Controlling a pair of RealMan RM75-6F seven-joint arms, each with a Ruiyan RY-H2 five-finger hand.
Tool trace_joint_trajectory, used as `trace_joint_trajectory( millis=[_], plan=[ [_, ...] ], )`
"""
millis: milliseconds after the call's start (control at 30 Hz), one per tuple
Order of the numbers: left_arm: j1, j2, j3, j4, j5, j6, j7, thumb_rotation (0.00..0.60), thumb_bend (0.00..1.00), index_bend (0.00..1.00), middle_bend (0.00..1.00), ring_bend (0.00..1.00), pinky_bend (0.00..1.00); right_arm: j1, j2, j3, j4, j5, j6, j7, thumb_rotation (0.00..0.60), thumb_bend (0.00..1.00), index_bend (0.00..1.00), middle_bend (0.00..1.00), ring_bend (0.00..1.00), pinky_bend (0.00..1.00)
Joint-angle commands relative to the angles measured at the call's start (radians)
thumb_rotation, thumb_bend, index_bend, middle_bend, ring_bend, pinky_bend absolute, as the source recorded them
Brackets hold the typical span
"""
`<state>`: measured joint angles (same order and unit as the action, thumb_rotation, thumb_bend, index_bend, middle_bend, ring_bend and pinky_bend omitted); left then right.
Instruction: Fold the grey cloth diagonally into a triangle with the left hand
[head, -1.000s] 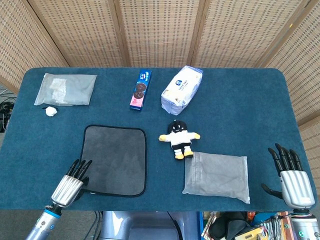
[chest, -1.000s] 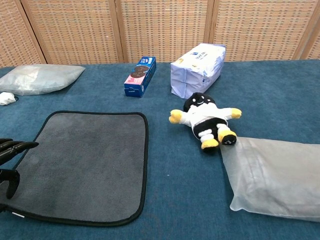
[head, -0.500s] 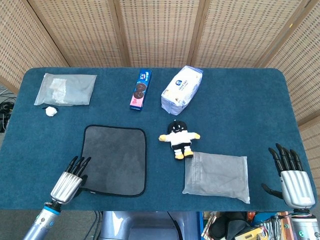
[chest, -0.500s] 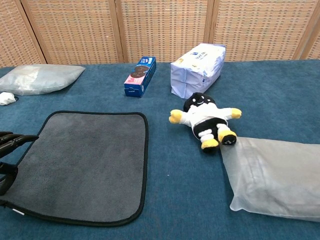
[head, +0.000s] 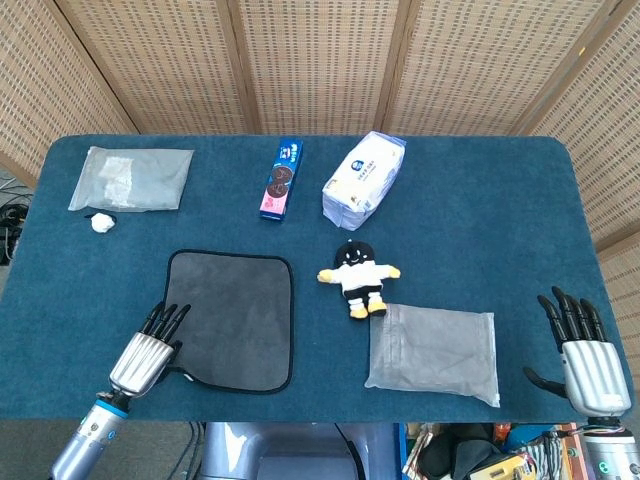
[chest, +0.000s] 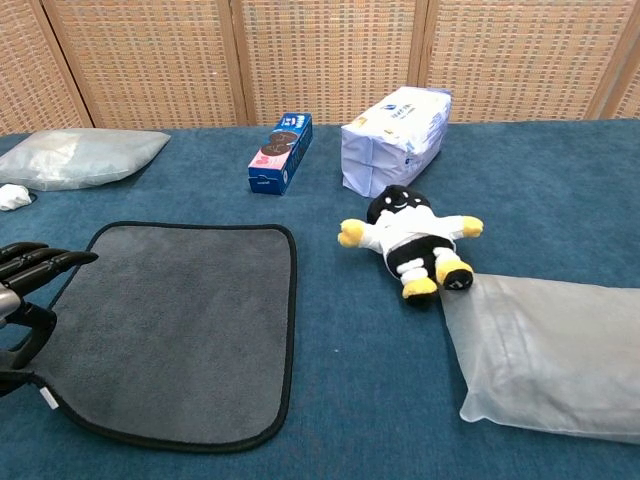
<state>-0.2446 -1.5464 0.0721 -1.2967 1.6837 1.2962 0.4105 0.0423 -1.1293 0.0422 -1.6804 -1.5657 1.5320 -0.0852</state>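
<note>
Bright, even light — soft, faint shadows beside the left hand (head: 146, 354); both views sharp, perhaps slightly bowed at the edges.

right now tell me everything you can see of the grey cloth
The grey cloth is a roughly square, plush-looking piece with a black bound edge and rounded corners. It lies spread on the blue table, unfolded, left of the plush toy and apart from it. A small white tag shows at its near left corner. The left hand sits at that corner, fingers stretched along the left edge, with the corner slightly raised.
</note>
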Motion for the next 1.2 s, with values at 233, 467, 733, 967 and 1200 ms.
trace_joint_trajectory(
  millis=[233, 467, 733, 967, 1200],
  plan=[
    [-0.037, 0.009, -0.023, -0.042, -0.019, -0.037, 0.047, 0.600, 0.45, 0.68, 0.00, 0.00, 0.00, 0.001, -0.001, -0.001, 0.002, -0.001, -0.002, 0.001, 0.600, 0.00, 0.00, 0.00, 0.00, 0.00],
    [-0.062, 0.019, -0.048, -0.072, -0.035, -0.049, 0.075, 0.600, 0.45, 0.68, 0.00, 0.00, 0.00, 0.003, -0.001, -0.002, 0.002, -0.003, -0.005, 0.004, 0.600, 0.00, 0.00, 0.00, 0.00, 0.00],
    [-0.102, 0.029, -0.088, -0.104, -0.070, -0.083, 0.114, 0.600, 0.46, 0.68, 0.00, 0.00, 0.00, 0.006, -0.002, -0.004, 0.004, -0.001, -0.013, 0.004, 0.600, 0.00, 0.00, 0.00, 0.00, 0.00],
    [-0.157, 0.008, -0.132, -0.097, -0.096, -0.124, 0.146, 0.600, 0.46, 0.68, 0.00, 0.00, 0.00, 0.008, -0.005, -0.003, 0.007, 0.001, -0.017, 0.005, 0.600, 0.00, 0.00, 0.00, 0.00, 0.00],
    [-0.253, -0.049, -0.194, -0.049, -0.126, -0.195, 0.205, 0.600, 0.46, 0.68, 0.00, 0.00, 0.00, 0.012, -0.005, -0.002, 0.016, 0.008, -0.027, 0.025, 0.600, 0.00, 0.00, 0.00, 0.00, 0.00]
  ],
)
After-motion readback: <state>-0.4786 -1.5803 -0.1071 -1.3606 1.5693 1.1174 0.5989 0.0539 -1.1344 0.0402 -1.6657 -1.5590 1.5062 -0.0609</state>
